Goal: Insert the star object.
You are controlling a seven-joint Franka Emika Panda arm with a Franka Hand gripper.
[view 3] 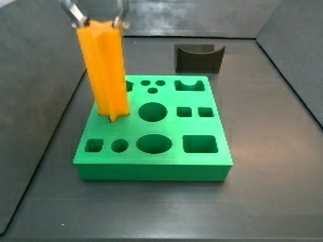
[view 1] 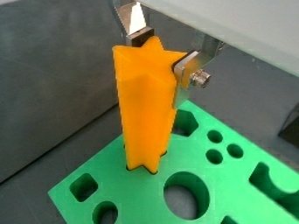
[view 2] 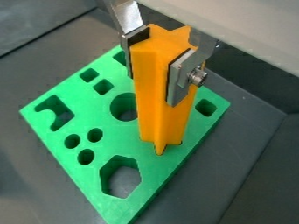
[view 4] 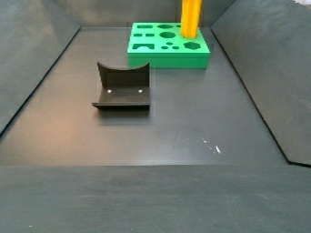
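Silver fingers (view 2: 184, 74) are clamped on the upper part of the star object (view 2: 160, 92), one plate on each side, dark pads pressed flat against the orange ridges. The gripper (view 1: 162, 54) sits right at the top of the piece, and in a side view (view 3: 97, 19) it shows at the upper edge, above the left part of the board. The star object (view 3: 104, 71) stands upright, its lower end meeting the green block (view 3: 158, 151) at a star-shaped opening near the block's edge; how deep it sits cannot be told. Round, square and other cut-outs lie open across the block's top. Beyond it, apart from the block, rests the dark grey block with a curved notch (view 3: 199, 58). The fixture (view 4: 122, 88) stands on the dark floor (view 4: 170, 136), well apart from the green block (view 4: 169, 47).
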